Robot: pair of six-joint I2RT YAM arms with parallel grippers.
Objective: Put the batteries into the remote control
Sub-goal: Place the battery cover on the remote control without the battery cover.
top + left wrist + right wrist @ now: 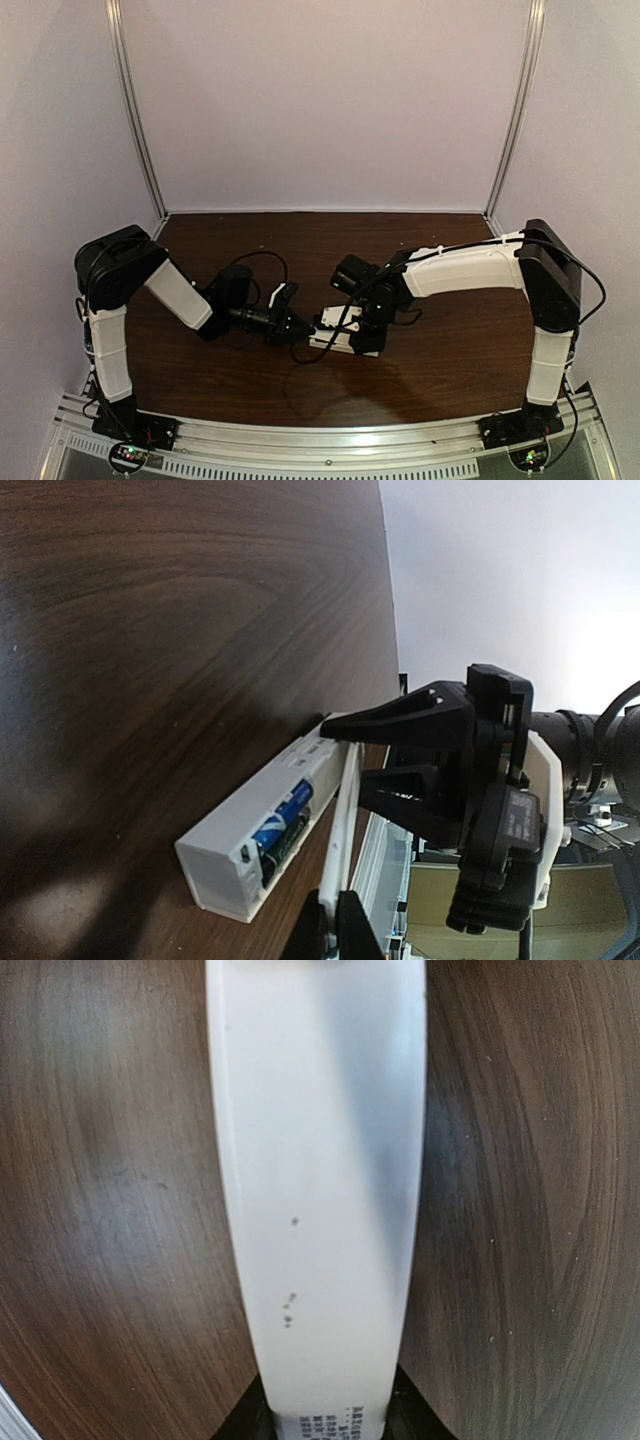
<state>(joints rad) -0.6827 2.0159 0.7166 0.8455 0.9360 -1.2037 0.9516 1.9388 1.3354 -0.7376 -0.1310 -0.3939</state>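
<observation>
The remote control (235, 825) is a white bar lying on its side on the dark table, its long recess facing the camera in the left wrist view. Two batteries lie in that recess: a blue one (287, 813) and a darker one (284, 844) beside it. My left gripper (331, 912) is shut on the end of a thin white cover strip (343, 810), which stands on edge just beside the recess. My right gripper (325, 1422) is shut on the remote's far end, and the remote's white back (318, 1190) fills that wrist view. From above, both grippers meet at the remote (333, 340).
The brown table (440, 350) is bounded by an aluminium rail (330, 455) at the near edge, which also shows behind the cover strip in the left wrist view. Pale walls close the back and sides. Black cables loop near both wrists.
</observation>
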